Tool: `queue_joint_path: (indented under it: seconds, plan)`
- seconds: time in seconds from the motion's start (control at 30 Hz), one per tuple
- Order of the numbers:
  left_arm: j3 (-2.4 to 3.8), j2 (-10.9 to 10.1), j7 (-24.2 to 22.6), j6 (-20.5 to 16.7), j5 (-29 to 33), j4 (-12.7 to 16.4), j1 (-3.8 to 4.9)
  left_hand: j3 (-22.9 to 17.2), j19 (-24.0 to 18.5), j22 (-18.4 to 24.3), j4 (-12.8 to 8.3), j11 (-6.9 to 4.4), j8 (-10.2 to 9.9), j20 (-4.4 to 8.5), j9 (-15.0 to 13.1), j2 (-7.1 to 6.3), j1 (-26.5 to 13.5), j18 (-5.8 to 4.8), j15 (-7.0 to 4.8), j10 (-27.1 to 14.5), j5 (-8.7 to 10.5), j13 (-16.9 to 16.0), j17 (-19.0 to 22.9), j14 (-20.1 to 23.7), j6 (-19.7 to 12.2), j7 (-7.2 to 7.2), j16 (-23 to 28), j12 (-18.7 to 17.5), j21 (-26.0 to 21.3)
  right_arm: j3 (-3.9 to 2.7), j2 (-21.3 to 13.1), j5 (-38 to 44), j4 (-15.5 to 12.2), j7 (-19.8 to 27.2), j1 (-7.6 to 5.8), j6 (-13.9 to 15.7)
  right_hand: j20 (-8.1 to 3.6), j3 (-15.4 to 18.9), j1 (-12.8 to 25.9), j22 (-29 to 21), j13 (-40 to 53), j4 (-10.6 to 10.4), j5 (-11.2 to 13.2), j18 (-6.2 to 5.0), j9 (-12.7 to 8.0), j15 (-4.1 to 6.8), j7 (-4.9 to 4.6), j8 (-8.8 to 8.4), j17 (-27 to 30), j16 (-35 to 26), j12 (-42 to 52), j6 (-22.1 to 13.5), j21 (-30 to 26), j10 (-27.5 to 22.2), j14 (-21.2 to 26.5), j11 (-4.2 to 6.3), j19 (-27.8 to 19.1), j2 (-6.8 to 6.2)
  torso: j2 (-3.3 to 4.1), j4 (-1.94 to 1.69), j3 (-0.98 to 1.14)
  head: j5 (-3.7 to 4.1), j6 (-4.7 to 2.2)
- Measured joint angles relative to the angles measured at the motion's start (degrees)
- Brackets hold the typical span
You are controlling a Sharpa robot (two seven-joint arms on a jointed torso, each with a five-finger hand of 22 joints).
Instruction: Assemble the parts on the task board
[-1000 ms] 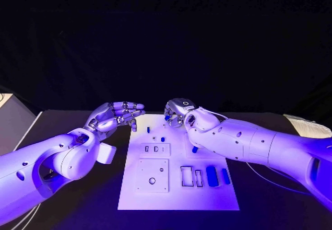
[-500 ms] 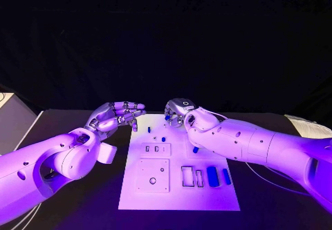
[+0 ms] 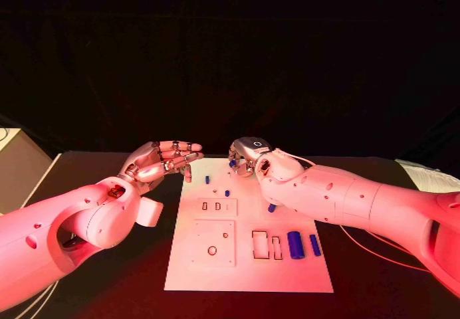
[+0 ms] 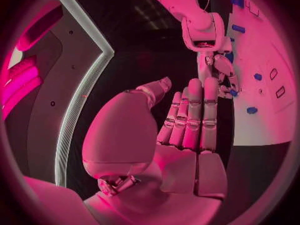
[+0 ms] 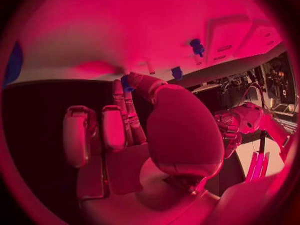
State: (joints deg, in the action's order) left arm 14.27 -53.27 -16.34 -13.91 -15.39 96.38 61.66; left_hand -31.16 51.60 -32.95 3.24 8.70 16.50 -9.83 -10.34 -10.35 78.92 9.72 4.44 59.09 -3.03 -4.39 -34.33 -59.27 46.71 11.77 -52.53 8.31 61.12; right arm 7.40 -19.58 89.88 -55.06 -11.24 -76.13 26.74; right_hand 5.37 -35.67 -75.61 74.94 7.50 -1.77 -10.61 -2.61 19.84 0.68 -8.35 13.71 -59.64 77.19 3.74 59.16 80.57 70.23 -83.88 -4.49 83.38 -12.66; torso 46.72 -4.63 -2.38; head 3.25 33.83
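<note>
From my station, the head view shows the white task board (image 3: pixel 247 266) in the lower middle of the frame on the dark surface (image 3: pixel 106 279), running from just below the two robot hands down toward the bottom edge.

The left robot hand (image 3: pixel 165 161) sits left of centre, at the board's upper left corner, palm turned sideways and its fingers (image 3: pixel 184 147) extended side by side toward the right. The left wrist view confirms it: fingers straight and close together, thumb standing apart, nothing between them.

The right robot hand (image 3: pixel 251 154) is just right of it, over the board's upper edge, fingers curled downward. A small blue part (image 3: pixel 232 162) shows at its fingertips in the head view, and in the right wrist view I see a blue piece pinched between thumb tip and fingertip right against the board, while the other fingers are folded in more tightly.

On the board, two small blue pegs stand near the top, one (image 3: pixel 207 179) in the upper left area and another (image 3: pixel 227 193) a little lower. A further blue part (image 3: pixel 272 208) lies half hidden at the edge of the right forearm. In the board's lower right, two blue cylinders lie side by side, the larger (image 3: pixel 295 244) left of the slimmer one (image 3: pixel 314 244), next to rectangular slots (image 3: pixel 258 244).
</note>
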Motion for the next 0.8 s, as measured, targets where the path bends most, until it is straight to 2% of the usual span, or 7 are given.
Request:
queue_joint_path:
  seconds: [0.13, 0.17, 0.2, 0.27, 0.47, 0.6, 0.8]
  plan:
    - [0.01, 0.00, 0.02, 0.00, -0.02, 0.01, 0.00, 0.00, 0.00, 0.00, 0.00, 0.00, 0.00, 0.00, 0.00, 0.00, 0.00, 0.00, 0.00, 0.00, 0.00, 0.00, 0.00, 0.00, 0.00, 0.00, 0.00, 0.00, 0.00, 0.02, -0.01, -0.16, 0.04, 0.01, 0.01, -0.24, 0.50, -0.23, 0.90, -1.42, -0.68, -0.22, 0.34, -0.01, 0.05, -0.48, -0.35, -0.80, 1.56, -0.66, -0.19, -1.36, -1.62, -2.31, 0.07, -0.54, -0.92, -0.89, 0.00, 0.01, 0.03, 0.00, 0.01]
    - [0.01, 0.00, 0.03, 0.00, -0.02, 0.01, 0.00, 0.00, 0.00, 0.00, 0.00, 0.00, 0.00, 0.00, 0.00, 0.00, 0.00, 0.00, 0.00, 0.00, 0.00, 0.00, 0.01, 0.00, 0.00, 0.00, 0.00, 0.00, 0.00, 0.02, -0.03, -0.21, 0.02, 0.02, 0.01, -0.26, 0.66, -0.24, 1.15, -2.01, -1.02, -0.23, 0.43, -0.18, 0.08, -0.66, -0.41, -1.01, 1.94, -0.81, -0.25, -1.60, -2.15, -3.08, 0.03, -0.72, -1.10, -1.13, 0.00, 0.01, 0.03, 0.00, 0.01]
    - [0.01, -0.01, 0.04, 0.00, -0.03, 0.01, 0.00, 0.00, 0.00, 0.00, 0.00, 0.00, 0.00, 0.00, 0.00, 0.00, 0.00, 0.00, 0.00, 0.00, 0.00, 0.00, 0.00, 0.00, 0.00, 0.00, 0.00, 0.00, 0.00, 0.02, -0.07, -0.27, -0.03, 0.04, 0.01, -0.27, 0.85, -0.24, 1.31, -2.49, -1.20, -0.23, 0.43, -0.80, 0.11, -0.90, -0.45, -1.20, 2.27, -1.05, -0.35, -1.89, -2.50, -3.84, 0.09, -0.79, -1.30, -1.29, 0.00, 0.01, 0.03, 0.00, -0.02]
    - [0.01, -0.02, 0.05, 0.00, -0.05, 0.01, 0.00, -0.53, -0.41, -0.12, -0.11, 0.30, 0.00, -0.01, -0.13, 0.00, 0.00, 0.00, 0.00, -0.30, 0.00, 0.00, 0.01, 0.00, 0.00, 0.00, -0.27, 0.00, 0.36, 0.02, -0.22, -0.44, -0.20, 0.08, 0.01, -0.27, 1.02, 0.04, 1.97, -3.67, -1.61, -0.48, 0.43, -0.93, -0.06, -1.00, -0.48, -2.04, 3.24, -1.44, -0.35, -3.17, -3.48, -5.68, 0.19, -1.00, -1.87, -1.95, 0.01, 0.01, 0.02, -0.03, -0.06]
    - [0.01, -0.06, 0.08, -0.01, -0.09, -0.02, 0.00, -0.63, -0.42, -0.19, -0.15, 0.32, 0.00, 0.00, -0.14, 0.00, 0.00, -0.01, 0.00, -0.32, 0.00, 0.00, 0.01, 0.00, 0.00, 0.00, -0.27, 0.00, 0.39, 0.03, -1.31, -0.85, -1.28, 0.21, -0.01, -0.10, 1.00, 5.22, 1.31, -6.11, -2.13, -0.59, -0.03, -0.93, -0.43, -1.09, -0.14, -4.21, 5.22, -2.04, -0.35, -6.06, -5.48, -8.43, 0.28, -1.14, -2.46, -2.95, 0.01, 0.02, 0.02, -0.08, -0.01]
    - [0.02, -0.13, 0.10, -0.02, -0.12, 0.00, 0.00, -0.79, -0.42, -0.19, -0.31, 0.32, 0.00, 0.00, -0.14, 0.00, 0.00, -0.01, 0.00, -0.32, 0.00, 0.00, 0.01, 0.00, 0.00, 0.00, -0.27, 0.00, 0.39, 0.03, -2.48, -1.03, -2.40, 0.26, -0.01, 0.21, 1.00, 7.24, -0.02, -6.33, -2.13, -0.37, 0.43, -0.93, -0.44, -1.08, -0.09, -4.50, 5.54, -2.07, -0.35, -6.49, -5.93, -8.76, 0.27, -1.22, -2.46, -2.35, 0.01, 0.03, 0.02, -0.15, 0.00]
    - [0.03, -0.29, 0.11, -0.02, -0.15, 0.01, 0.00, -0.79, -0.42, -0.23, -0.31, 0.32, 0.00, 0.00, -0.14, 0.00, 0.00, -0.01, 0.00, -0.32, 0.00, 0.00, 0.01, 0.00, 0.00, 0.00, -0.27, 0.00, 0.39, 0.02, -5.89, -1.31, -5.50, 0.30, -0.18, 1.12, 1.00, 8.01, -0.25, -6.42, -2.13, -0.37, 0.43, -0.93, -0.49, -1.08, -0.03, -4.77, 5.68, -2.07, -0.35, -6.55, -5.93, -8.83, 0.27, -1.15, -2.46, -2.13, -0.02, 0.12, 0.04, -0.13, -0.05]
